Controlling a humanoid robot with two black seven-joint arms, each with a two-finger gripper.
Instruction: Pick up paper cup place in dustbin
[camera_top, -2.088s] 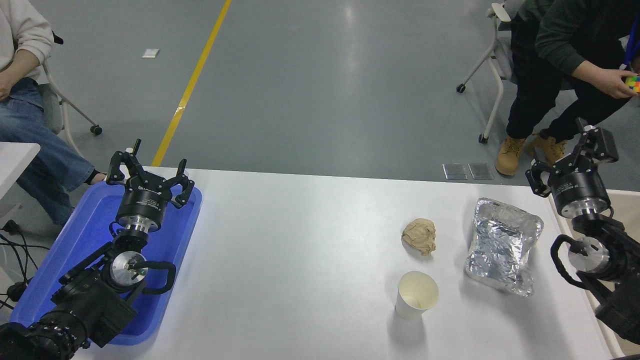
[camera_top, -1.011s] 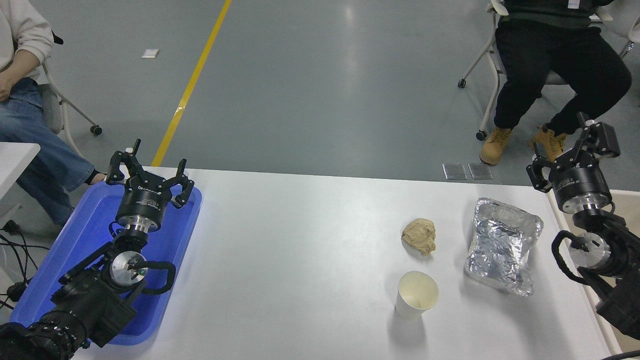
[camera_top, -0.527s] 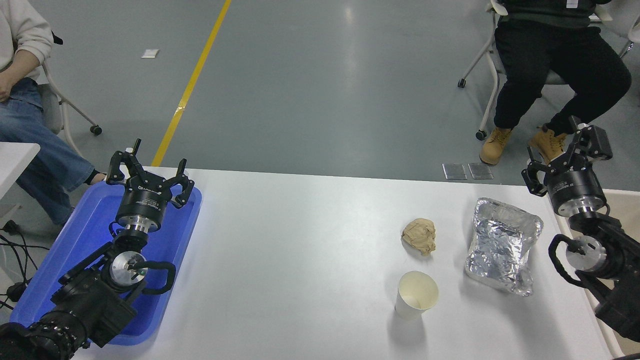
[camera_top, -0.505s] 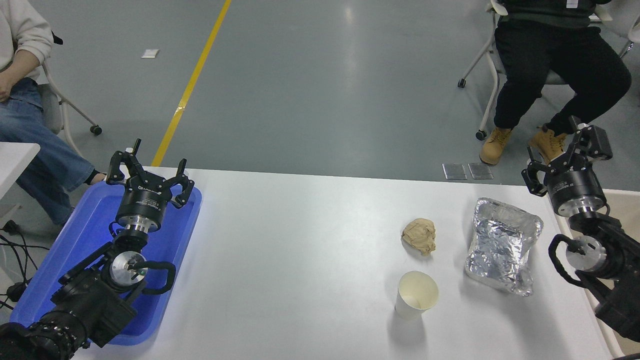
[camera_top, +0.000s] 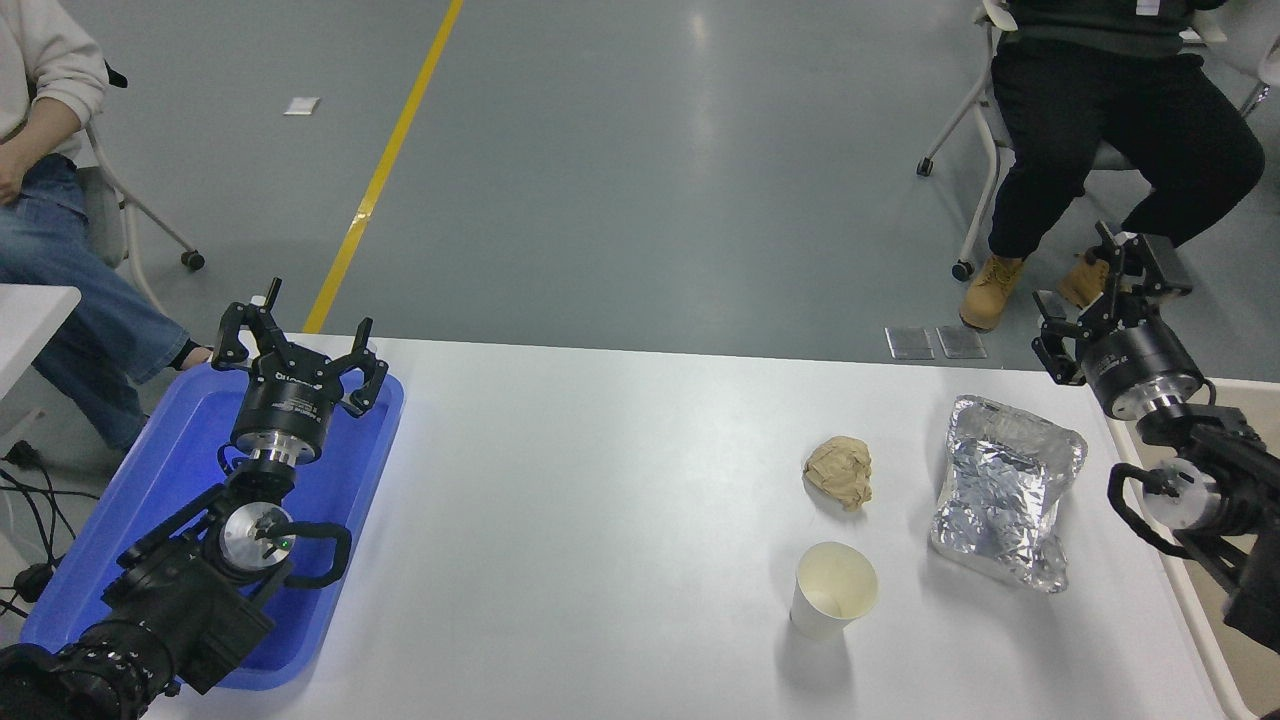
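The paper cup (camera_top: 834, 603) stands upright on the white table (camera_top: 600, 520), mouth up. At its 12 o'clock lies a crumpled paper ball (camera_top: 839, 471); at 2 o'clock a foil bag (camera_top: 1003, 490). The right gripper (camera_top: 1100, 292) hovers at the cup's 1 o'clock, fingers spread, holding nothing. The dustbin (camera_top: 1190, 600) sits at 3 o'clock. The left gripper (camera_top: 297, 345) hangs wide open, empty, over a blue tray (camera_top: 150, 490) at 9 o'clock.

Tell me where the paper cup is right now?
In the head view, the paper cup stands upright on the white table's right side, nearer the camera than the crumpled paper ball, left of the foil bag.
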